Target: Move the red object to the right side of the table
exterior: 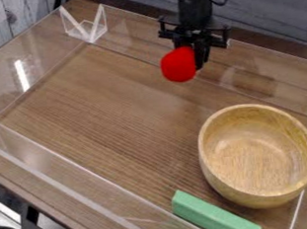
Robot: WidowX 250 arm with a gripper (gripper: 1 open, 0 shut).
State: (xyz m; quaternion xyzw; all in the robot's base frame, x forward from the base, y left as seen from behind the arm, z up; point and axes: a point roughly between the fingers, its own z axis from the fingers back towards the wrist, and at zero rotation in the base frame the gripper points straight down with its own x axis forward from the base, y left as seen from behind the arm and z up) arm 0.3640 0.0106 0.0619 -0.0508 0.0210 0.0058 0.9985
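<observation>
The red object (180, 66) is a small round bright-red toy fruit, hanging just above the brown wood-grain table (103, 120) at its far middle. My black gripper (194, 47) points straight down and is shut on the fruit's top, which hides any leafy part. The fruit sits slightly left of and below the fingers. It hangs a little way behind and to the left of the wooden bowl.
A large wooden bowl (258, 154) stands at the near right. A flat green block (214, 213) lies by the front edge below the bowl. Low clear acrylic walls (56, 188) ring the tabletop, with a clear stand (84, 25) at the far left.
</observation>
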